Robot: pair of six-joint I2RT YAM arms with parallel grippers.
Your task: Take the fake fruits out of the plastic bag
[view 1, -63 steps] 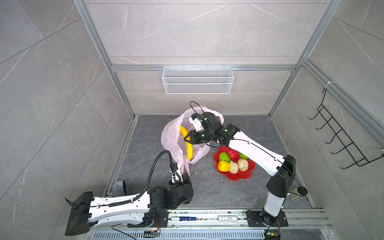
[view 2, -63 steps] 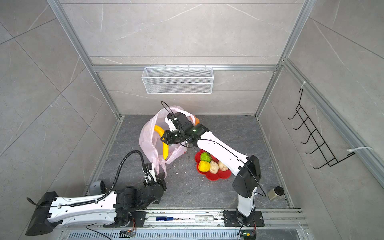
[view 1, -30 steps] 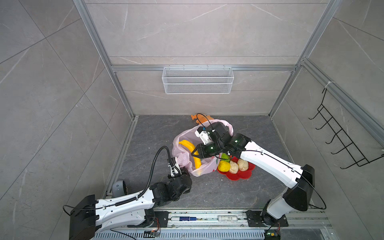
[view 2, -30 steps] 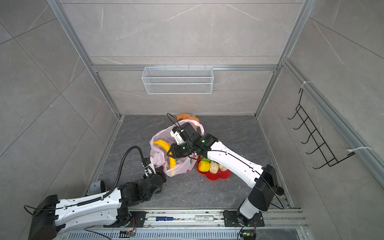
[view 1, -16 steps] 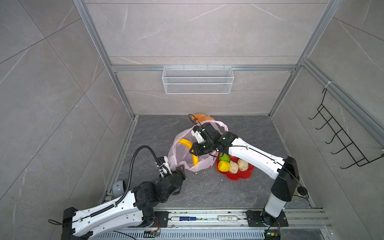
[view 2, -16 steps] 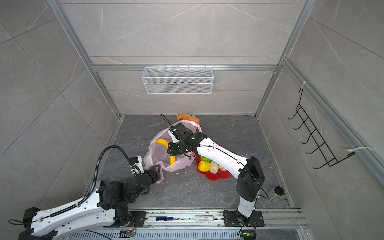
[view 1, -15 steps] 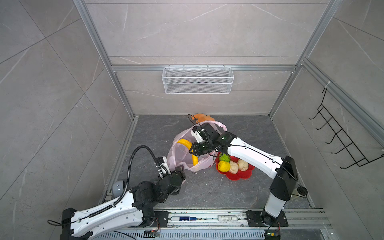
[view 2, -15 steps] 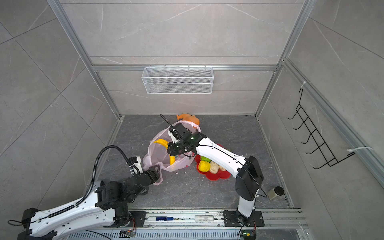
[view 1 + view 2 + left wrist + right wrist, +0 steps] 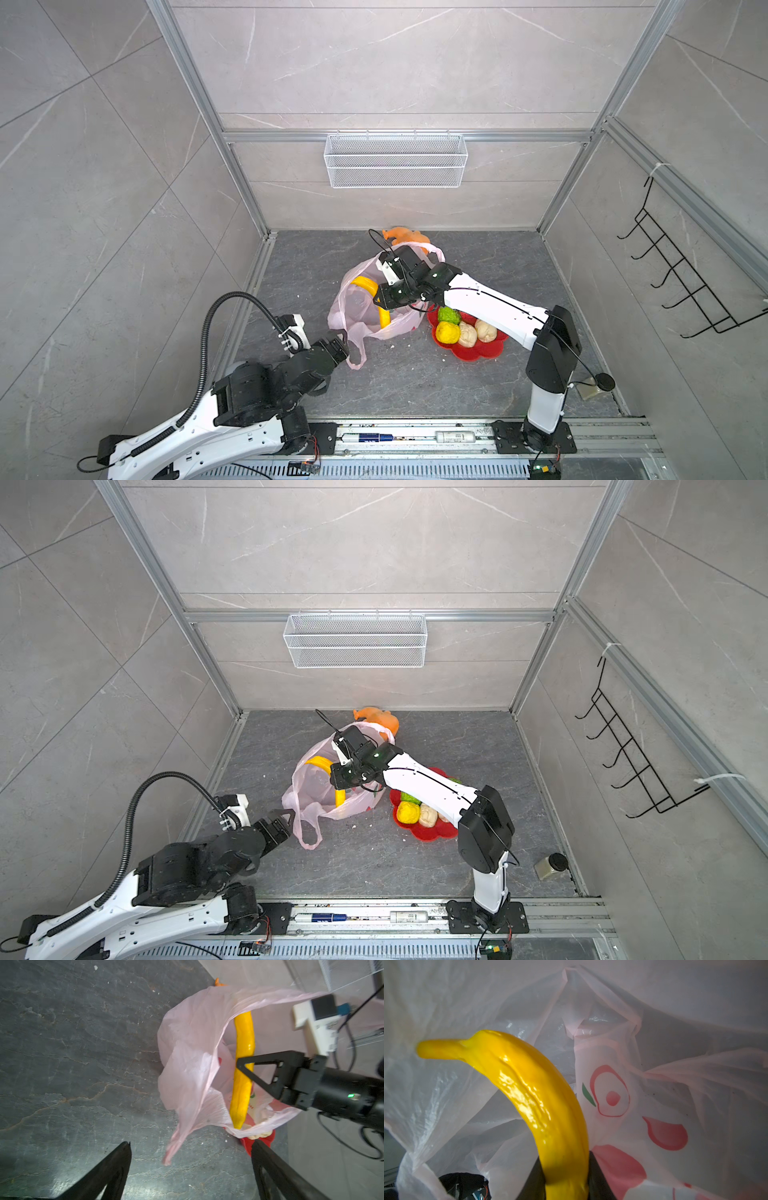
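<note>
A grey floor [image 9: 415, 386], walled on three sides, lay before you, with bare room in front of the bag and along the left wall. The pale-pink bag [image 9: 353, 309] slumped mid-floor, its mouth open upward and its right edge against the red plate [image 9: 478, 355]. One handle loop trailed forward toward your left arm. An orange toy [image 9: 405, 236] sat behind the bag, by the back wall. Your right claw [image 9: 381, 300] reached over the plate into the bag's mouth and was clamped on the banana [image 9: 365, 284] near its middle. The stem end was at the bag's left rim and the lower tip down inside the bag. Your left claw [image 9: 190, 1144] was spread wide, well above the floor. The loop's end hung beyond its fingers, apart from both. On the plate, out of the bag, a green ball [image 9: 449, 316], a yellow ball [image 9: 447, 332] and two beige lumps [image 9: 466, 334] crowded its back-left edge. The plate's front lobes were bare.
</note>
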